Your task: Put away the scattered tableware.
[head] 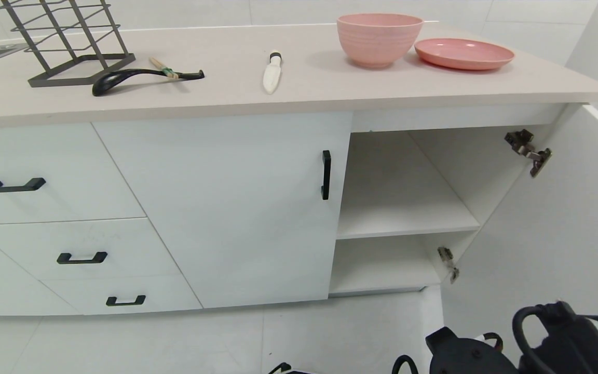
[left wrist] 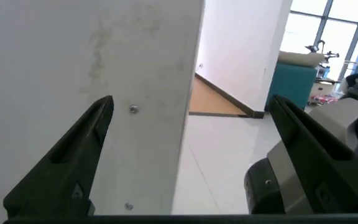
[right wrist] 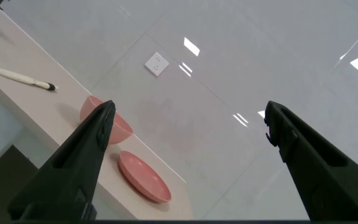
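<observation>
On the beige countertop (head: pixel 299 98) stand a pink bowl (head: pixel 379 39) and, to its right, a pink plate (head: pixel 464 53). A white utensil with a dark band (head: pixel 272 71) lies near the middle. Further left lie a black ladle (head: pixel 138 78) and wooden chopsticks (head: pixel 164 67) across it. My right gripper (right wrist: pixel 189 106) is open and holds nothing, raised and away from the counter; past it I see the bowl (right wrist: pixel 110 124), the plate (right wrist: pixel 145 177) and the white utensil (right wrist: pixel 20 77). My left gripper (left wrist: pixel 191 99) is open beside a white panel (left wrist: pixel 92 74), holding nothing.
A dark wire rack (head: pixel 68 41) stands at the counter's back left. Below the counter, the right cabinet door (head: pixel 553 223) is swung open, showing two bare shelves (head: pixel 403 213). A closed door with a black handle (head: pixel 325 175) and three drawers (head: pixel 81 257) are to the left.
</observation>
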Available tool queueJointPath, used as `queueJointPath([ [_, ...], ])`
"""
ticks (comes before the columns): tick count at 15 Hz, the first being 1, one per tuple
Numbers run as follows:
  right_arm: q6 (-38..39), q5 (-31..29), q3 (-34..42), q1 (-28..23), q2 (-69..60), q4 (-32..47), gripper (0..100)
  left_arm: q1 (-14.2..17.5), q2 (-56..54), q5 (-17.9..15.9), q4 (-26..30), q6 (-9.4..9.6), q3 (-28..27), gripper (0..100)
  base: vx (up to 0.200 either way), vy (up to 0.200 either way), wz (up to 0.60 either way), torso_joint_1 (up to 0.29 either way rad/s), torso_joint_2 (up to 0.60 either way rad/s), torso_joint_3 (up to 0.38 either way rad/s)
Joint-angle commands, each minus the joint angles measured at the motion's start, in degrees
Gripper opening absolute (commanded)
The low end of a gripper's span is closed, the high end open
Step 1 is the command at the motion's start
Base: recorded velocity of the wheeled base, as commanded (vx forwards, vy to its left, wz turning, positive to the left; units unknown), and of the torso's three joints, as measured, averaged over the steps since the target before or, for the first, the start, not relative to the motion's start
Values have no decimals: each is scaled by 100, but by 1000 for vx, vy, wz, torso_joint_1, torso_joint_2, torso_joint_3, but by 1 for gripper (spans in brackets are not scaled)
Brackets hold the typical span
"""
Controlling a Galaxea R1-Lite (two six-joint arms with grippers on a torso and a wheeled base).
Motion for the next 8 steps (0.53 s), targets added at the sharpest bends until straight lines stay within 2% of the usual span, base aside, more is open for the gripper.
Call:
queueJointPath([
  [1, -3, 4, -140, -19, -280, 126, 100, 113, 126, 47, -49, -12, -69, 100, 0, 0, 0, 0, 0, 0],
  [2, -3, 4, -307, -28, -429, 249, 100, 289, 135, 205, -84, -153, -69, 100, 0, 0, 0, 0, 0, 0],
  [3, -3, 4, -325, -28, -429, 249, 100, 297, 135, 214, -93, -179, -69, 100, 0, 0, 0, 0, 0, 0],
  [4, -3, 4, -351, -28, -500, 258, 100, 447, 135, 302, -146, -320, -69, 100, 0, 0, 0, 0, 0, 0],
  [6, -3, 13, -254, -2, -491, 258, 100, 702, -41, 302, -374, -320, 18, 100, 0, 0, 0, 0, 0, 0],
  [8, -12, 40, 27, 25, -473, 258, 100, 1080, -454, 311, -497, -320, 642, 100, 0, 0, 0, 0, 0, 0],
])
